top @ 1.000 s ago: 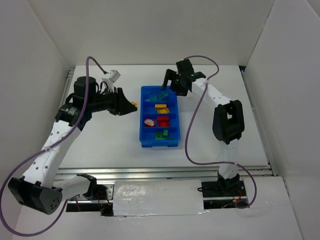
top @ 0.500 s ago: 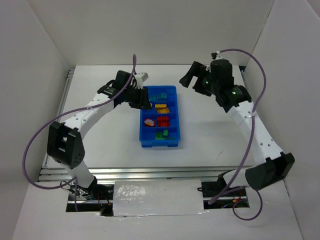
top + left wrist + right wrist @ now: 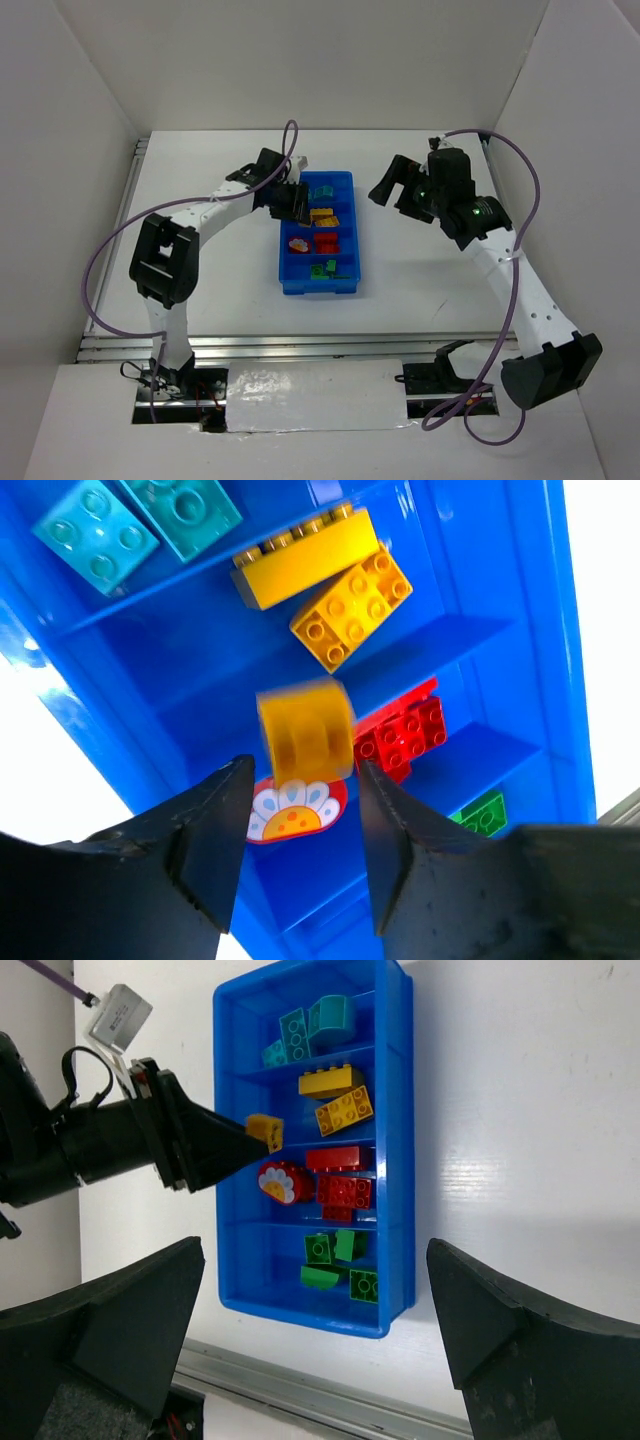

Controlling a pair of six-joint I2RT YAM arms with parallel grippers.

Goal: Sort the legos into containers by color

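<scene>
Over the blue tray (image 3: 404, 1160), near its left wall and about level with the divider between the second and third compartments: one yellow brick (image 3: 305, 730), at the tips of the left end effector (image 3: 303, 768), whose jaws stand partway apart. The brick shows smeared while fingers and tray are sharp, so it is no longer pinched but already loose and falling. Hazards, as judged: the brick is falling close to the boundary rather than squarely above the two yellow bricks (image 3: 350, 605), so it could clip the thin divider and tip into the red compartment, beside the red bricks (image 3: 405, 730) and the flower piece (image 3: 295, 812), or strike the rim and bounce onto the tabletop (image 3: 520, 1110); hard, light plastic rebounds readily. Materials: all bricks glossy moulded plastic, blocky, with round studs on top; the falling one looks rounded in outline, though blur hides detail. Flower piece: flat, scalloped, red edge, white petals, orange centre. Tray: one glossy rectangular moulding, four compartments in a row, thin upright dividers; teal bricks (image 3: 95, 535) farthest from the arm bases, then yellow, red, and green bricks (image 3: 320, 1250) nearest. Tabletop: white, matte. Right end effector (image 3: 392, 190): jaws spread wide, holding nothing, hanging over the tabletop well to the right of the tray.
</scene>
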